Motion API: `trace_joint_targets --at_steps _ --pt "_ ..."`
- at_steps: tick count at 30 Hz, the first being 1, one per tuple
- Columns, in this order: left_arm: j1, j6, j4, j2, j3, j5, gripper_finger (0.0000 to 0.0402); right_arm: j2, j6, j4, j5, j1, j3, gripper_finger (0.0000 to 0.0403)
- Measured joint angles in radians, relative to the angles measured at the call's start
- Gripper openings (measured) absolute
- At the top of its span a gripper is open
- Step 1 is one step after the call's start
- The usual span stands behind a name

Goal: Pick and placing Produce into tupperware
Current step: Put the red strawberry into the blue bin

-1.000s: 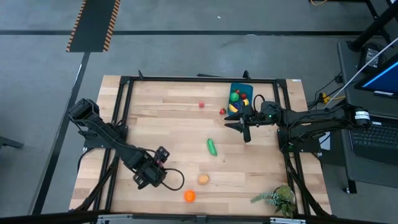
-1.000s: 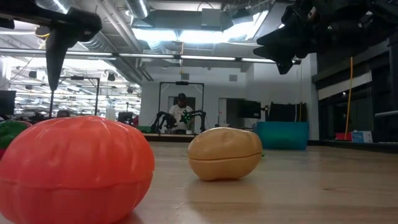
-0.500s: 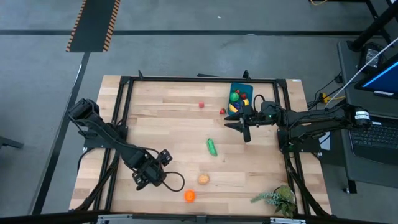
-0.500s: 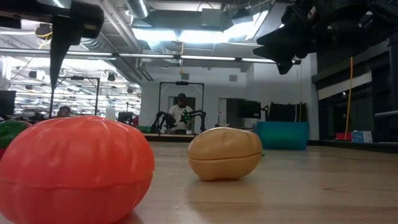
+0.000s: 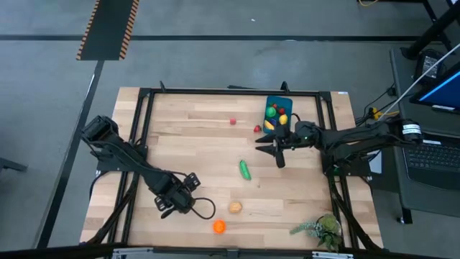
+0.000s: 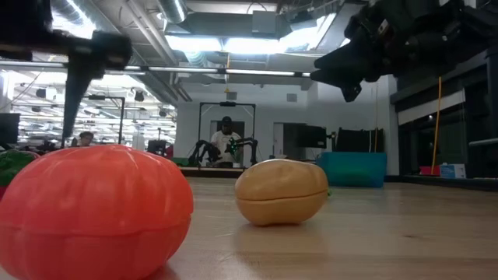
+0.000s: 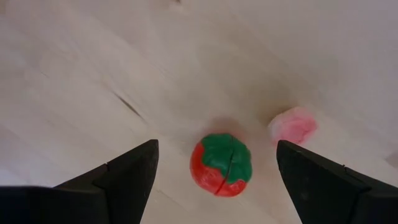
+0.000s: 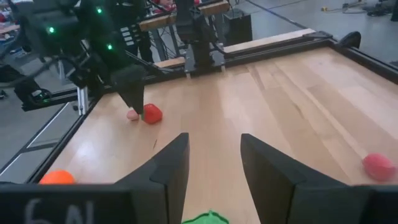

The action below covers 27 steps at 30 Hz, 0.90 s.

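My left gripper (image 5: 175,201) hangs open over the near left of the table. In the left wrist view its fingers (image 7: 134,168) stand on either side of a red tomato with a green top (image 7: 221,165), with a pink piece (image 7: 292,123) beside it; neither is touched. My right gripper (image 5: 277,150) is open and empty, just right of the green cucumber (image 5: 245,170) lying on the table. The blue tupperware (image 5: 286,103) stands at the far right and holds green, yellow and red pieces. Two small red pieces (image 5: 233,121) (image 5: 257,129), a tan piece (image 5: 235,207) and an orange one (image 5: 218,226) rest on the wood.
A leafy green sprig (image 5: 320,229) lies at the near right corner. A black metal frame (image 5: 215,91) runs round the table's edges. In the low view the orange piece (image 6: 93,210) and the tan piece (image 6: 280,190) fill the foreground, and a person stands in the room beyond.
My right gripper has moved a little toward the table's left and near side, away from the tupperware and closer to the cucumber. My left gripper has shifted slightly and come lower over the tomato. No produce has moved.
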Motion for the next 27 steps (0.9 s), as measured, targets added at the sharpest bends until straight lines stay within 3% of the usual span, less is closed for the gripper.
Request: trace_joint_targets --at_steps 8,27 --pt "0.0 0.025 -0.042 0.084 -0.001 -0.015 0.0311 0.055 -0.032 0.067 0.0 0.0 0.0 0.0147" --pt "0.063 0.051 0.001 0.084 -0.063 0.049 0.0289 0.056 -0.03 0.076 -0.001 0.0 0.0 0.0147"
